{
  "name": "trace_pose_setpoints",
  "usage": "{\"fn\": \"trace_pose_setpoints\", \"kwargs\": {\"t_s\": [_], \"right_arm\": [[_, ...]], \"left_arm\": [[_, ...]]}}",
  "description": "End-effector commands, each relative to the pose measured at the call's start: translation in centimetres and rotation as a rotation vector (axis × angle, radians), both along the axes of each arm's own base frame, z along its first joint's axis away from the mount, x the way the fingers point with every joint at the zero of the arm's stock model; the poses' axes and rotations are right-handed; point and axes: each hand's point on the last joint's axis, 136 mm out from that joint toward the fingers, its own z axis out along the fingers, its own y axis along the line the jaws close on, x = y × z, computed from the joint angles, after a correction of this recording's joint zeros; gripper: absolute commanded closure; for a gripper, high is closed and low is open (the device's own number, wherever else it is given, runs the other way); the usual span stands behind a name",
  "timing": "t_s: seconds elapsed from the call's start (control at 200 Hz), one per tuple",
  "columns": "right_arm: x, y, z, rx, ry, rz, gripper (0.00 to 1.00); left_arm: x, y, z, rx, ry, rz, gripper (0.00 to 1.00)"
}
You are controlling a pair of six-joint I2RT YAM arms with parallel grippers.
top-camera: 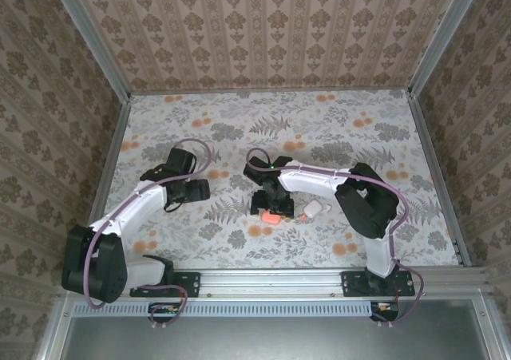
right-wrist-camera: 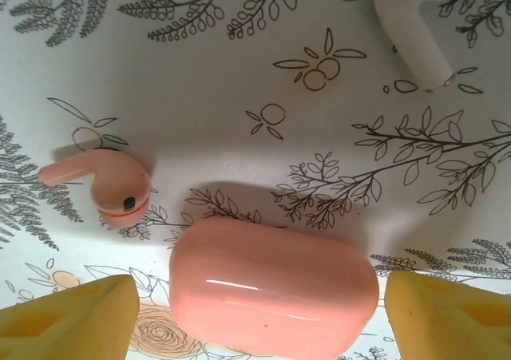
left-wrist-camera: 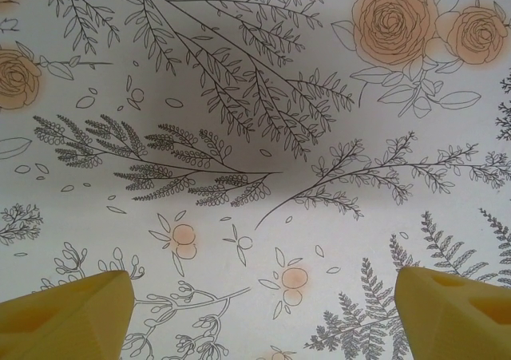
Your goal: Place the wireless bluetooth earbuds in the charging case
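Observation:
A coral-pink charging case (right-wrist-camera: 271,296) lies flat on the flowered tablecloth, its lid down. My right gripper (right-wrist-camera: 257,296) hangs just above it, open, one yellow finger on each side of the case and apart from it. A coral earbud (right-wrist-camera: 108,186) lies loose to the case's upper left. Part of a white earbud (right-wrist-camera: 415,33) shows at the top right. From above, the right gripper (top-camera: 271,206) stands over the coral case (top-camera: 270,216). My left gripper (left-wrist-camera: 263,292) is open over bare cloth, also seen from above as the left gripper (top-camera: 200,190).
A white charging case (top-camera: 316,209) lies just right of the coral one. Patterned walls (top-camera: 263,33) with metal posts close in the table on three sides. A metal rail (top-camera: 271,280) runs along the near edge.

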Motion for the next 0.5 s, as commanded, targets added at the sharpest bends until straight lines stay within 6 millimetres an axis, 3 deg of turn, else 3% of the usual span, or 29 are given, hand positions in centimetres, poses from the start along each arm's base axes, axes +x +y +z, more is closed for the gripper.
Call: {"fn": "trace_pose_setpoints", "kwargs": {"t_s": [0.0, 0.265, 0.495], "right_arm": [[-0.6, -0.5, -0.3, -0.050, 0.022, 0.032, 0.19], [-0.9, -0.8, -1.3, -0.099, 0.026, 0.051, 0.26], [-0.3, -1.2, -1.0, -0.110, -0.032, 0.062, 0.43]], "left_arm": [[-0.7, -0.1, 0.0, -0.013, 0.013, 0.013, 0.14], [-0.7, -0.1, -0.1, -0.015, 0.012, 0.013, 0.15], [-0.7, -0.4, 0.1, -0.028, 0.000, 0.000, 0.16]]}}
